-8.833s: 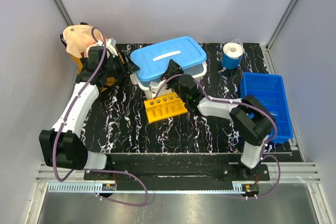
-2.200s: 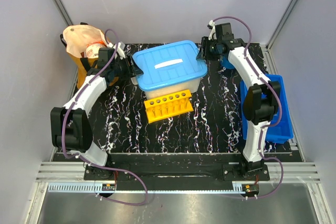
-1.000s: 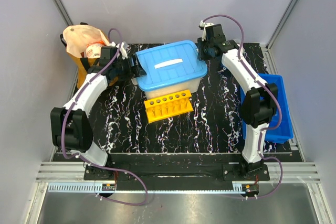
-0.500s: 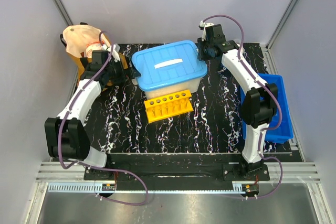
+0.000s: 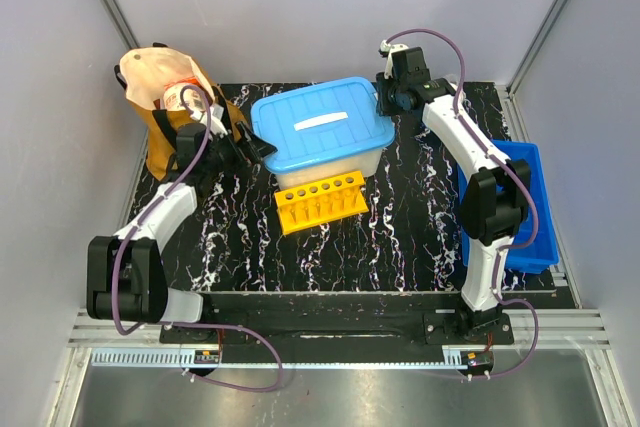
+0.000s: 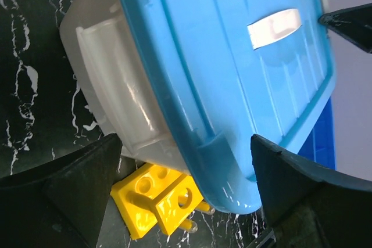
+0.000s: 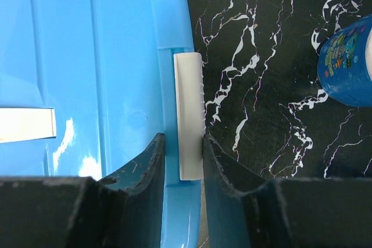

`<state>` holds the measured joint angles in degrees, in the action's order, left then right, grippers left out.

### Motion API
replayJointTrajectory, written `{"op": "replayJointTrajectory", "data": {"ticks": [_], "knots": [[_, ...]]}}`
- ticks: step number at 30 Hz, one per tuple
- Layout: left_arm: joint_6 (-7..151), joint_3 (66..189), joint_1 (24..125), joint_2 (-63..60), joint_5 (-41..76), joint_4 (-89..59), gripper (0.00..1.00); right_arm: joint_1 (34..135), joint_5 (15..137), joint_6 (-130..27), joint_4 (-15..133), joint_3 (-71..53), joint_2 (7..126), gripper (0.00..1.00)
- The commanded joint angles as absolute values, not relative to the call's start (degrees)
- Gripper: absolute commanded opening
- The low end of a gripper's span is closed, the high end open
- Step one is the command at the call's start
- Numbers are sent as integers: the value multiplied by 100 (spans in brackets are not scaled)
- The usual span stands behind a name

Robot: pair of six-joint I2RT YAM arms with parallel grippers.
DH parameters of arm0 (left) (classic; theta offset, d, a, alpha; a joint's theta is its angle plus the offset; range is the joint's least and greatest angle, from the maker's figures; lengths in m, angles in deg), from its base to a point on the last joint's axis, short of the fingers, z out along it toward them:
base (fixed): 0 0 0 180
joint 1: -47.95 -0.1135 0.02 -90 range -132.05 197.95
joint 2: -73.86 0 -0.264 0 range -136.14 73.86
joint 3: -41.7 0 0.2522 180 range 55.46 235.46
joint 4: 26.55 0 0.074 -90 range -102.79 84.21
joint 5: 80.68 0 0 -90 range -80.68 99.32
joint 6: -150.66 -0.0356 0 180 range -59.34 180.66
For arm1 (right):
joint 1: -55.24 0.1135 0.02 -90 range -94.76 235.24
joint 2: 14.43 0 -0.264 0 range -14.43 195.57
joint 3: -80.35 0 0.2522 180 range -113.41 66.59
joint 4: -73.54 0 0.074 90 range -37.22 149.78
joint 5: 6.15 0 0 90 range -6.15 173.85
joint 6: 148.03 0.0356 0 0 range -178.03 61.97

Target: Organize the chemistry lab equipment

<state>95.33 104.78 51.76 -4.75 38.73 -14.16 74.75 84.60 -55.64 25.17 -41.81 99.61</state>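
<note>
From above, the storage box (image 5: pixel 300 162) stood at the back middle of the counter (image 5: pixel 400 237) with its blue lid (image 5: pixel 320 127) on. Its long axis ran left to right, the right end a little farther back. The yellow tube rack (image 5: pixel 320 202) lay just in front of it, almost parallel, with its holes facing up. The brown bag (image 5: pixel 160 147) stood at the back left and a blue bin (image 5: pixel 530 177) at the right edge. I saw no glasses, tubes or packet lying loose. Whether they were already inside the box I could not tell. I judged the task well advanced, with the rack and perhaps the latches left.

In the left wrist view, the left tool (image 6: pixel 186 161) was spread wide and held nothing. The left end of the box lay ahead of its fingers (image 6: pixel 81 178), not touching them. The left-end latch (image 6: pixel 116 97) lay flat against the clear wall, and a corner of the rack showed below.

In the right wrist view, the right tool (image 7: pixel 185 143) was closed narrowly on the white latch (image 7: pixel 189 103) at the right end of the lid, one finger on each side. This latch ran along the short edge of the lid. A blue container (image 7: pixel 349 62) stood well apart on the counter. I could not say whether the latch was locked.
</note>
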Motion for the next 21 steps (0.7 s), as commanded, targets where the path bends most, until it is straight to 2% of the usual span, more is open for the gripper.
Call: {"op": "replayJointTrajectory", "data": {"ticks": [1, 21], "knots": [[10161, 10301, 5155, -348, 4061, -2825, 97, 7616, 8087, -5593, 1865, -3950, 9974, 5], [10742, 9826, 5155, -797, 3965, -3820, 95, 7616, 7901, -5505, 1900, -3924, 9930, 6]]}}
